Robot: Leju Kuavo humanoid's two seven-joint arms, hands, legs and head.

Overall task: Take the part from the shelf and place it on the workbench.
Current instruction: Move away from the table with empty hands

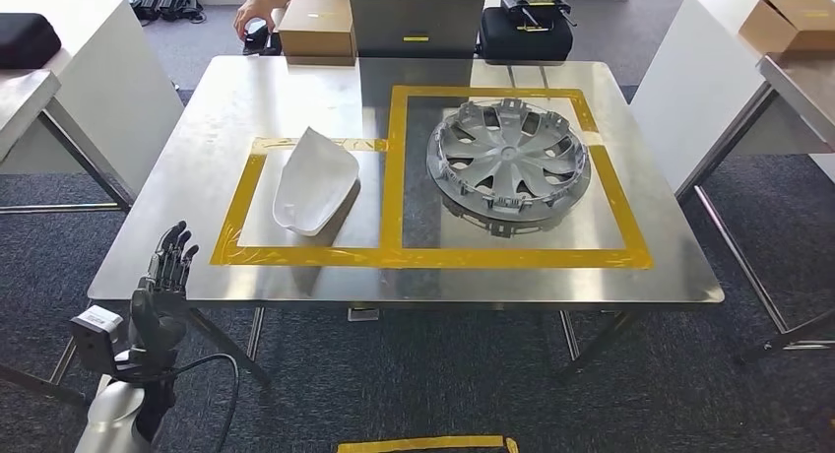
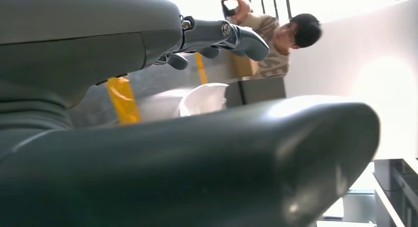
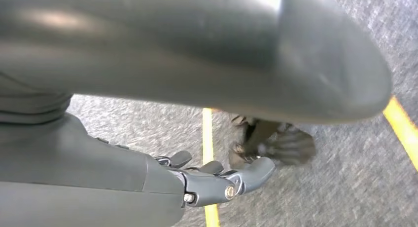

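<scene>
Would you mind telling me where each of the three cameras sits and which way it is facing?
Head view: high on the body, looking forward and down at the steel workbench with the white part and wheel cover; left hand shows, open.
Left wrist view: behind the left hand, looking across the workbench toward a person.
Right wrist view: behind the right hand, looking down at carpet.
Shared: head and left wrist views both show the white part.

Shell part point(image 1: 313, 182) on workbench point(image 1: 197, 128), inside left taped box; hubcap point(image 1: 508, 161) in right box. Cartons point(image 1: 317, 27), case point(image 1: 525, 34) behind bench. Left hand point(image 1: 167, 271) at front-left corner.
</scene>
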